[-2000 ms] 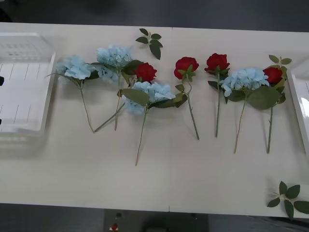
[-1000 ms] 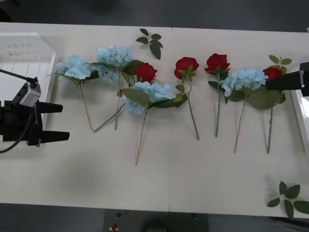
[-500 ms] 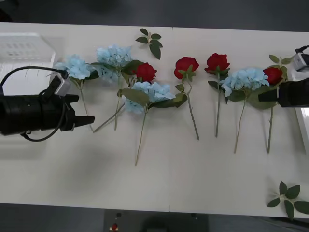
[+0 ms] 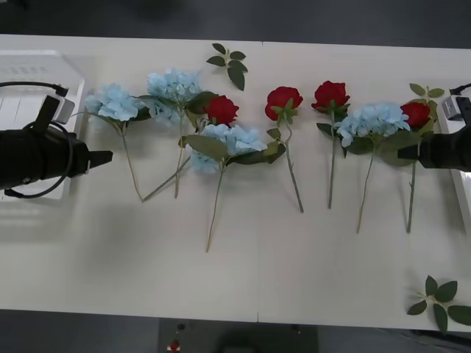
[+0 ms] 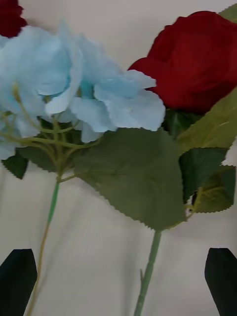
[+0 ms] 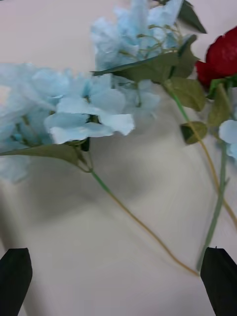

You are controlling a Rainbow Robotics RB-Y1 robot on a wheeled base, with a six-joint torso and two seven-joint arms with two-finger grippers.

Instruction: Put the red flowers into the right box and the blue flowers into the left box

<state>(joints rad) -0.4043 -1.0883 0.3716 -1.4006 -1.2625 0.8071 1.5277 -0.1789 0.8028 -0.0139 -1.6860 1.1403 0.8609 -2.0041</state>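
Now both arms have come in from the table's ends, and nothing has been lifted yet, so sorting is only starting. The left gripper (image 4: 103, 156), fingers spread wide and empty, has drawn back toward the left box (image 4: 29, 66) and points at the leftmost blue flower (image 4: 114, 101), whose stem lies just ahead between the fingertips. The right gripper (image 4: 406, 152), likewise wide open and empty, has edged inward; the rightmost red flower (image 4: 416, 114) lies just beyond it, its stem between the fingers, by the right box (image 4: 460, 169).
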